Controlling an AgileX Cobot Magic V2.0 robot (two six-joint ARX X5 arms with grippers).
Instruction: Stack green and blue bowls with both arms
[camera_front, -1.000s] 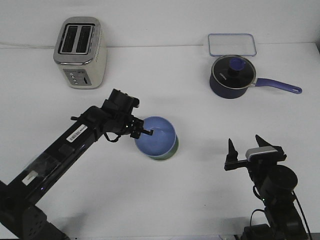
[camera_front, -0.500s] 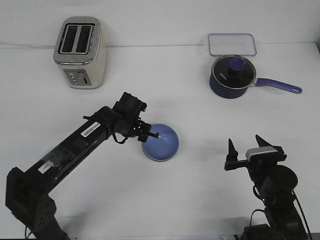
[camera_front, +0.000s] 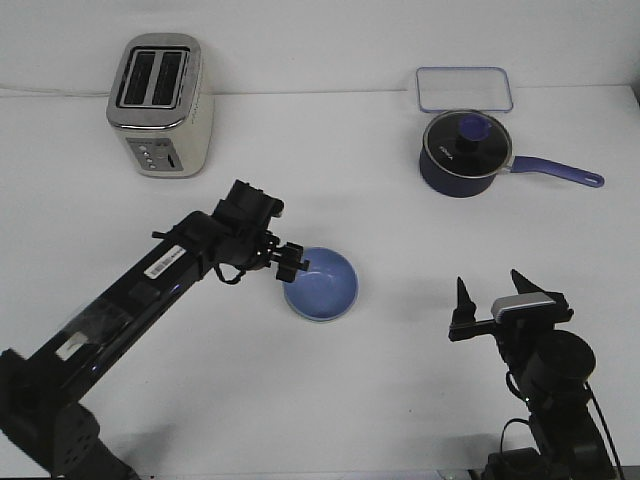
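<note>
The light blue bowl (camera_front: 322, 282) sits on the white table at the middle, nested in the pale green bowl (camera_front: 324, 318), of which only a thin edge shows under it. My left gripper (camera_front: 291, 262) is just at the blue bowl's left rim, its fingers wide apart and holding nothing. The left arm carries a white barcode sticker. My right gripper (camera_front: 490, 296) is open and empty at the front right, well clear of the bowls, its fingertips pointing up.
A cream and silver toaster (camera_front: 160, 105) stands at the back left. A dark navy saucepan (camera_front: 462, 152) with a lid and a long handle stands at the back right, with a clear rectangular tray (camera_front: 465, 88) behind it.
The left gripper lowered the blue bowl into the green one, then let go and drew back slightly to the left. The right arm has not moved.
</note>
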